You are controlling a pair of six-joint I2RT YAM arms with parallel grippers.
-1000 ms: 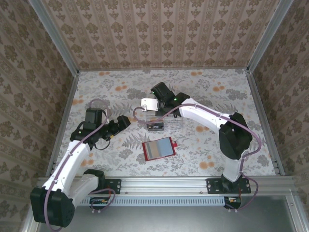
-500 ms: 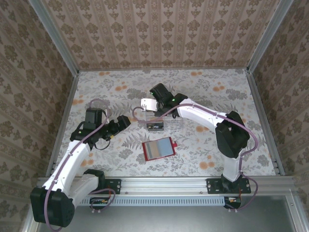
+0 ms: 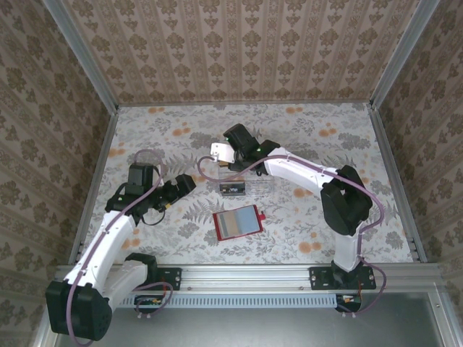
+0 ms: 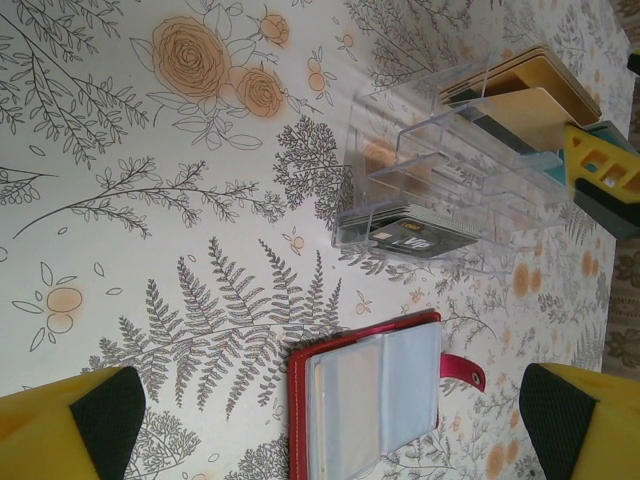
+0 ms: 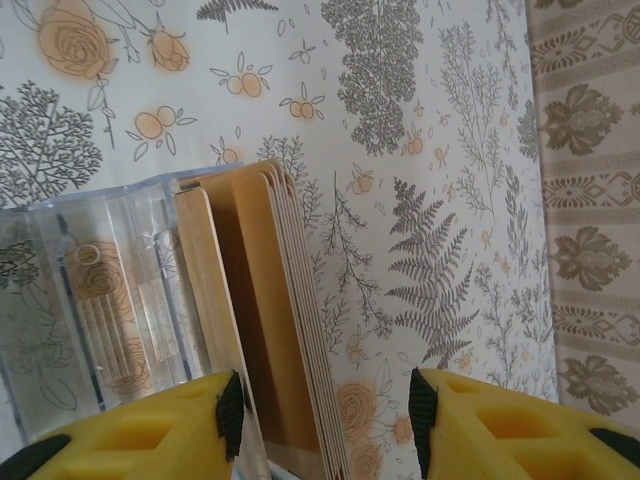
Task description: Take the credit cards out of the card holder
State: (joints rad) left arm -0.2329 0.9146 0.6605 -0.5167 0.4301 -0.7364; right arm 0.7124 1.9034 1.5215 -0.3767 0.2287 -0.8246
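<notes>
Top external view is showing the card holder (image 3: 237,223) lying open and flat on the desk (image 3: 304,137) at the centre of the frame, just below the clear tray (image 3: 249,185) and apart from it. The right hand (image 3: 223,154) is hovering over the tray's upper-left end. The left hand (image 3: 183,186) is waiting to the left, well clear of the holder.

Right wrist view is showing its yellow fingers (image 5: 150,435) standing parted around a stack of beige cards (image 5: 255,300). The stack is standing on edge in the tray's end compartment, with a clear gap on its right side, so nothing is being clamped.

Left wrist view is showing the left hand's fingers (image 4: 70,430) spread wide in the bottom corners, holding nothing. A dark card (image 4: 410,237) is lying in the tray's near compartment, above the holder.

Most of the job is looking done, with cards already sitting in the tray. The holder's sleeves are looking pale and flat. Whether a card is hiding in them, I cannot tell, so a check of those pockets is probably what is remaining.
</notes>
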